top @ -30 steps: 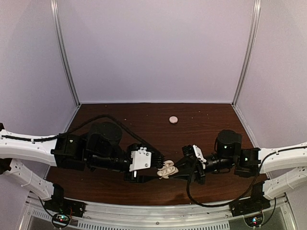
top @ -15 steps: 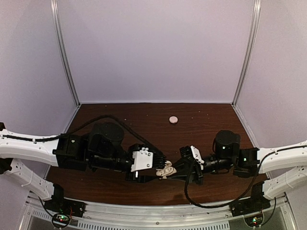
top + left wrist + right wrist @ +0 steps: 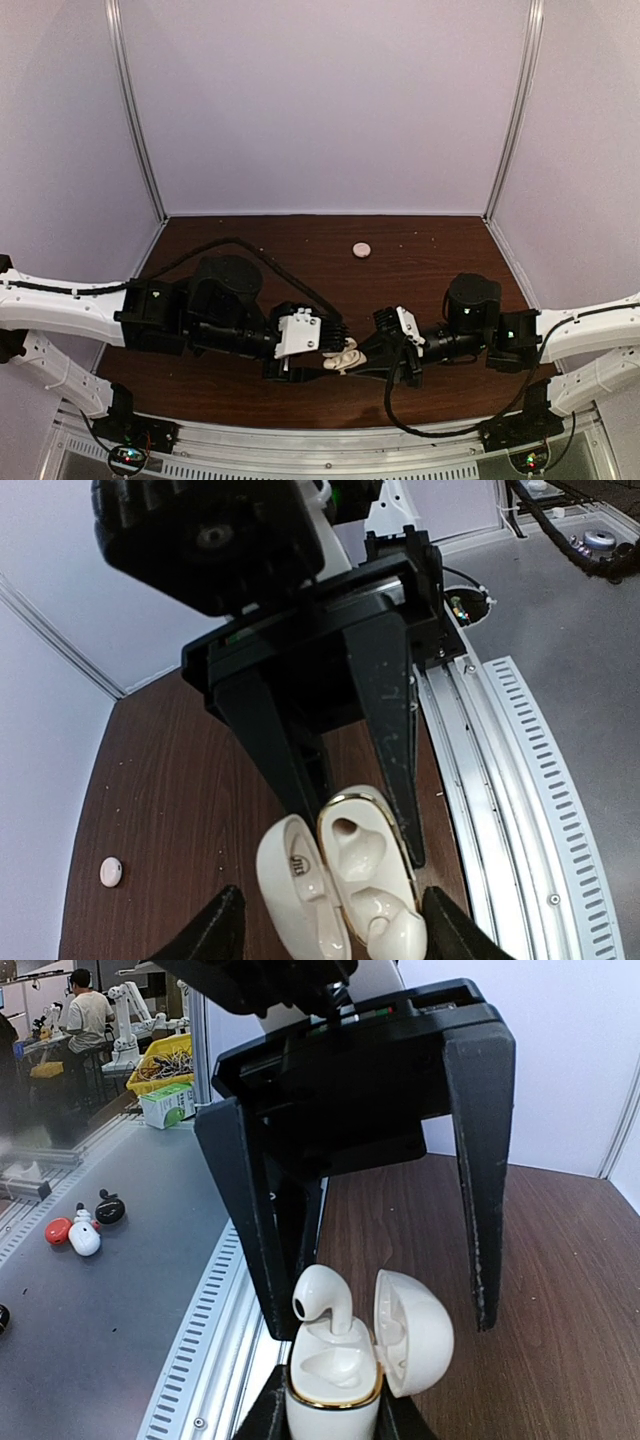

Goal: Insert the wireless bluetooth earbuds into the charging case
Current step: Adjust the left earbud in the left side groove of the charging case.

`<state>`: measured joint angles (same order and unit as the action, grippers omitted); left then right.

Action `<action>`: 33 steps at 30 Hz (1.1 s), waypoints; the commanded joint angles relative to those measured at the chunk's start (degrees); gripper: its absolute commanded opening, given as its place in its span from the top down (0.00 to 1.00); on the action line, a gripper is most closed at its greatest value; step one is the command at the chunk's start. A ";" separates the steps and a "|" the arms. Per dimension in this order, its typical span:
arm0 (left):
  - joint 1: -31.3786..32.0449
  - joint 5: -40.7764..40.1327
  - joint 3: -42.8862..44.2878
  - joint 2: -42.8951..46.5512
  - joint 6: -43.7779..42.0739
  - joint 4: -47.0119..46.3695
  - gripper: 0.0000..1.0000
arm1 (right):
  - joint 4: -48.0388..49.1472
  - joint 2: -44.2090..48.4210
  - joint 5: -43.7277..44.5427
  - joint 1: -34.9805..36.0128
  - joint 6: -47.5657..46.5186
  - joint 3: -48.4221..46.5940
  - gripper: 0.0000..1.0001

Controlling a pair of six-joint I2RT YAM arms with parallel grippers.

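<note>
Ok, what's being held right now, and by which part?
The right gripper clamps the open charging case by its base. The left gripper stands open astride it, gripping nothing.

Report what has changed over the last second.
The open left gripper has pushed slightly right, closing in around the charging case. The right gripper has edged a little left, carrying the case with it. Nothing was taken hold of or let go: the right gripper stays shut on the case, with an earbud standing in it. The pink disc has not moved.
</note>
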<state>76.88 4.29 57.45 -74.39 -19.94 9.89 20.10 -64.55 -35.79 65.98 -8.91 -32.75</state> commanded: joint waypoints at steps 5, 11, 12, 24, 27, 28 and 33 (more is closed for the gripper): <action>-1.97 1.63 0.97 -0.81 4.56 -6.32 0.36 | 1.29 -0.13 -1.04 1.91 -1.24 -2.19 1.00; -2.94 2.71 1.02 -1.92 7.38 -7.20 0.34 | 0.88 -0.13 -0.54 2.57 -1.93 -2.51 1.00; -2.96 2.88 1.00 -1.95 7.55 -7.39 0.34 | 0.77 -0.16 -0.51 2.76 -2.00 -2.49 1.00; -4.37 9.93 0.72 -2.43 9.32 -9.24 0.30 | 2.37 -0.53 0.37 3.37 -1.12 -1.99 1.00; -4.37 12.83 0.65 -1.86 7.77 -9.37 0.29 | 4.65 -0.22 1.77 3.09 1.04 -0.76 1.00; -4.33 13.54 0.64 -1.34 7.14 -9.40 0.28 | 5.01 -0.22 2.07 2.82 1.89 -0.56 1.00; -4.23 11.17 0.93 1.50 6.55 -9.50 0.23 | 8.13 -0.09 1.70 1.25 5.24 1.08 1.00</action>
<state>73.06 16.56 57.45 -75.88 -12.32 5.63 22.96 -64.71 -34.00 67.99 -7.35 -33.19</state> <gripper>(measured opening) 0.755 0.226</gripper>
